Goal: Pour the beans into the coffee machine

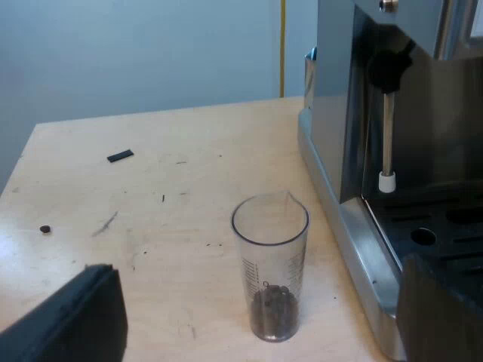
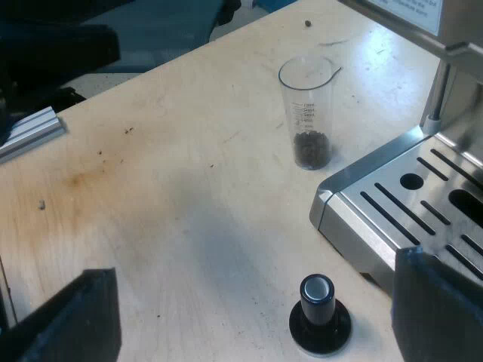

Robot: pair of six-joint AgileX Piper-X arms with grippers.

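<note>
A pale, scuffed wooden surface (image 1: 173,166) flecked with dark specks runs up to a plain light blue-grey wall (image 1: 136,53) crossed by a thin yellow vertical strip (image 1: 283,45), while a ribbed aluminium rail (image 2: 30,130) lies at one edge.

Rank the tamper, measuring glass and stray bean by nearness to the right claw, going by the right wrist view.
1. Tamper, on the table, close below the right claw.
2. Measuring glass, upright by the machine's tray corner.
3. Stray bean, on the table beyond the glass.
</note>
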